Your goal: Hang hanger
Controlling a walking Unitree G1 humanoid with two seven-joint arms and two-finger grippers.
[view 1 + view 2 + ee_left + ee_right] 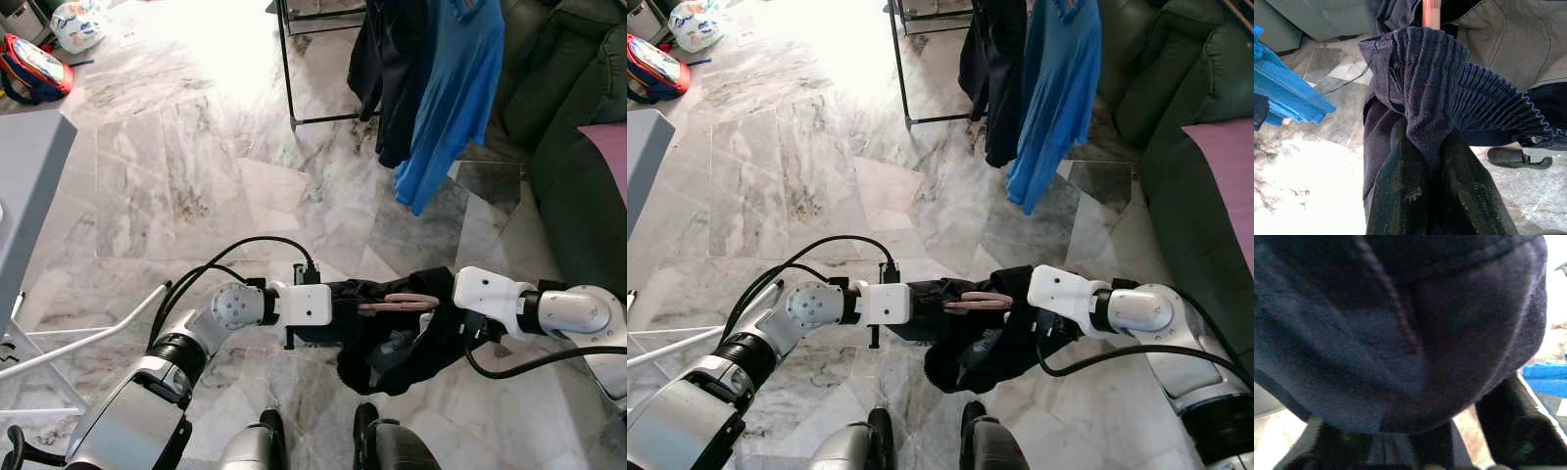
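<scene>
Directly ahead of the robot, the left gripper [1422, 161] is clamping the dark garment [392, 348] on the pink hanger [397, 303]; the right gripper's [1449, 431] closure cannot be determined. Transport step: next, approaching and hooking onto the far rack [286, 69].

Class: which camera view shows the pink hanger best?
The left eye view: the pink hanger lies partly hidden in the dark garment. The right eye view matches it; the left wrist view shows just an end.
</scene>
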